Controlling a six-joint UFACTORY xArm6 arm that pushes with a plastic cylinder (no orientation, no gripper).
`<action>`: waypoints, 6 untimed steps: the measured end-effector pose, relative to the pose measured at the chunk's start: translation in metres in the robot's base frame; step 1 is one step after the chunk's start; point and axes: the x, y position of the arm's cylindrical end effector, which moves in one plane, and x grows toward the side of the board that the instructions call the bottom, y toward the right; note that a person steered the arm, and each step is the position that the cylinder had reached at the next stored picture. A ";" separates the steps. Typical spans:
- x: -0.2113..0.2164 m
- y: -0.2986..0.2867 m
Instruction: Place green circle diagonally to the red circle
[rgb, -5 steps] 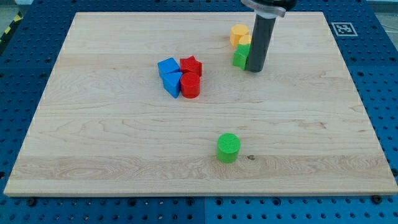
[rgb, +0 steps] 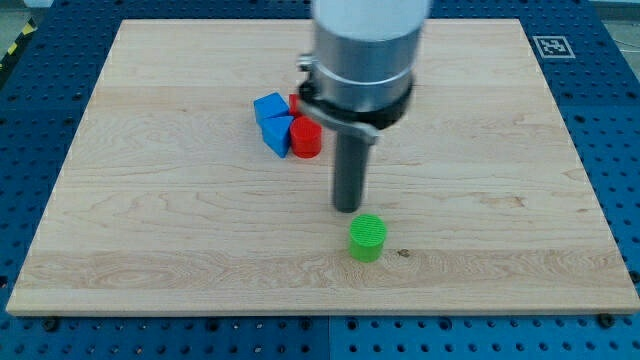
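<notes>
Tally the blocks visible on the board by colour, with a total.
Blue: 2, a cube and a second blue block
Red: 2, red circle and a red block, mostly hidden
Green: 1, green circle
Total: 5 visible; the arm may hide others.

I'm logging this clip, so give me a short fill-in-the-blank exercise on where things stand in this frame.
My tip sits just behind the ____ circle.
The red circle touches a ____ block on the view's left.
The blocks rest on a ____ board.
Missing words: green; blue; wooden.
</notes>
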 end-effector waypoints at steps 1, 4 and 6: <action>0.034 -0.031; 0.024 0.073; 0.050 0.061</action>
